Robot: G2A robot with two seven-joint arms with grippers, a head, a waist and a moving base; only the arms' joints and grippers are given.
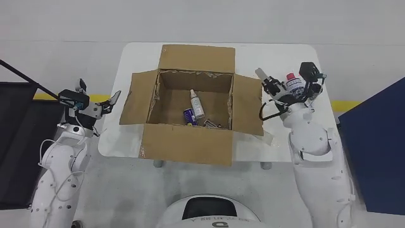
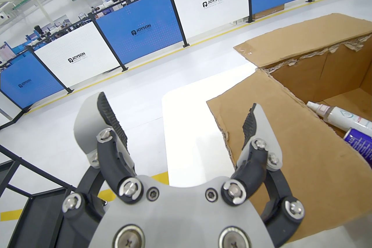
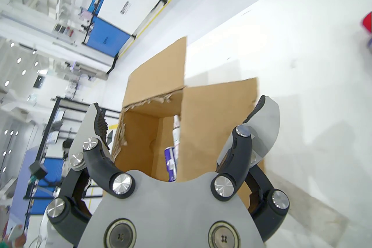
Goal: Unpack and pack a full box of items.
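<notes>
Cardboard box (image 1: 186, 144) (image 2: 290, 150) (image 3: 209, 115): 1, open, standing at the middle of the white table (image 1: 278, 54) (image 2: 189, 138); all 4 flaps folded outward, the torn paper edge of the rim showing along the far wall

Contents, lying on the box floor:
- white spray bottle (image 1: 197, 104) (image 2: 334, 114) (image 3: 176, 133), 1, on its side, nozzle toward the far wall
- blue can (image 1: 188, 115) (image 2: 359, 143) (image 3: 170, 162), 1, on its side, just beside the spray bottle toward the near wall
- small grey item (image 1: 212, 125), near the front right corner, too small to tell what it is

Outside the box: red-capped can (image 1: 292, 82) (image 3: 366, 25), 1, on the table to the right of the box, well clear of the right flap and just beside the right arm's wrist; blurred at the edge of the right wrist view

Left gripper (image 1: 111, 102) (image 2: 177, 121): fingers spread wide, nothing between them; over the left edge of the table, beside the box's left flap and apart from it, pointing level toward the far side, past the box

Right gripper (image 1: 267, 83) (image 3: 181, 109): fingers spread wide, nothing between them; over the table near the right flap, facing the box from the right side

Surroundings: black frame (image 1: 12, 139) (image 2: 29, 202) on the floor left of the table; blue panel (image 1: 380, 145) to its right; row of blue and white partitions (image 2: 145, 31) across the floor behind; yellow floor line (image 1: 342, 106)
</notes>
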